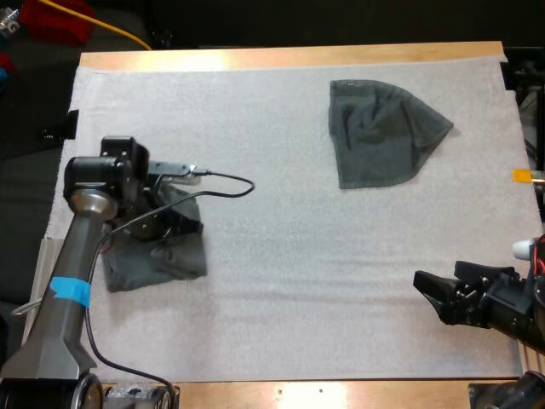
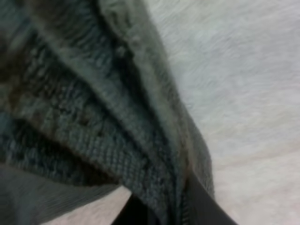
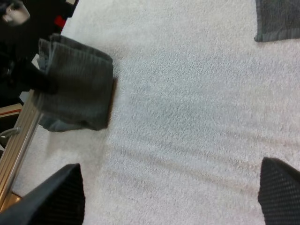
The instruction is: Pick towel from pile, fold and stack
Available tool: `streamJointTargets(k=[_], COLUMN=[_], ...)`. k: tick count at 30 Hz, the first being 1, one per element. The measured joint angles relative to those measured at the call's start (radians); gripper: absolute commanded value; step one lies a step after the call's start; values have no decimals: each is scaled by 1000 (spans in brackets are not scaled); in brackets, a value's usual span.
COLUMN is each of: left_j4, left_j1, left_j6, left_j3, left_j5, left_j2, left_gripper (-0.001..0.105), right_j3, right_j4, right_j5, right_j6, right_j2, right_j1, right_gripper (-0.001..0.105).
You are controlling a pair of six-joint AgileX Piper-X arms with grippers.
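Stack step, I'd say: left gripper pinches the folded towel at the mat's left edge. Next move: lay it flat, release, lift straight off. Right gripper spread, holding nothing, at the near right corner. Crumpled towel sits far right; mid-mat is open for travel

Grey arm, blue band, black right hand

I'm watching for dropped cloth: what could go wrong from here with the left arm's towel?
The left gripper pinches bunched folds of the near towel; layers could slip free and undo the fold. That towel sits at the left edge of the mat, so an outward pull might drag it off.
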Motion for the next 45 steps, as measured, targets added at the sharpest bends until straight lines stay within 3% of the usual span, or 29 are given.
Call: streamJointTargets(k=[9, 15, 26, 34, 37, 40, 42, 43, 45], left_j4=[0, -24, -130, -206, -209, -209, -199, -190, -160], left_j1=[140, 164, 171, 204, 204, 204, 204, 204, 204], left_j6=[13, 15, 2, -5, -5, -5, -7, -14, -16], left_j3=[10, 20, 161, 184, 184, 184, 183, 179, 164], left_j5=[-21, -42, -273, -298, -302, -308, -323, -335, -360], left_j2=[0, 0, 0, 0, 0, 0, 0, 0, 0], left_gripper=[0, 0, 0, 0, 12, 45, 75, 77, 68], right_j3=[0, 0, 0, 0, 0, 0, 0, 0, 0], right_j4=[0, 0, 0, 0, 0, 0, 0, 0, 0], right_j5=[0, 0, 0, 0, 0, 0, 0, 0, 0], right_j6=[0, 0, 0, 0, 0, 0, 0, 0, 0], right_j2=[0, 0, 0, 0, 0, 0, 0, 0, 0], right_j1=[0, 0, 0, 0, 0, 0, 0, 0, 0], right_gripper=[74, 74, 74, 74, 74, 74, 74, 74, 74])
